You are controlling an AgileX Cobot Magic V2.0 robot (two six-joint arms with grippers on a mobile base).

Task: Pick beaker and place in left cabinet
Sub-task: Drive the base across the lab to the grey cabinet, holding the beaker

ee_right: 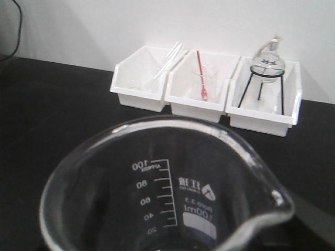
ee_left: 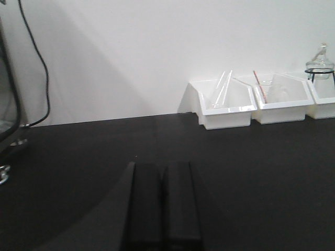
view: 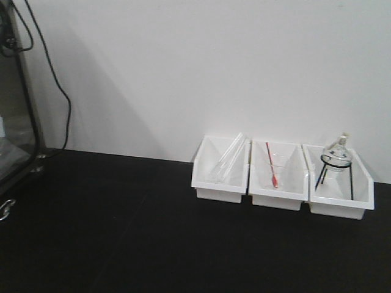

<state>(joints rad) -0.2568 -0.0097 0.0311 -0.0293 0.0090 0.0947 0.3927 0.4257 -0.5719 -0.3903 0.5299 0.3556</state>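
clear glass printed beaker [ee_right: 167,204] fills the right wrist view, right pincer [ee_right: 314,222] mostly hidden, grip can't be told; left pincer [ee_left: 163,209] closed, empty, above black desk [ee_left: 261,172].

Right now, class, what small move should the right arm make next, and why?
Probably ease the beaker leftward: it fills the right wrist view, close under the camera, apparently held, with the white bins beyond it; the cabinet isn't clearly visible.

A plain white wall [view: 183,61] fills the upper part of the frame, with a soft grey shadow slanting across its left side. Below it lies a matte black tabletop [view: 122,232]. A black cable [view: 61,91] hangs at upper left, beside a dark-framed glass panel [view: 30,104] at the left edge. Light is even and diffuse.
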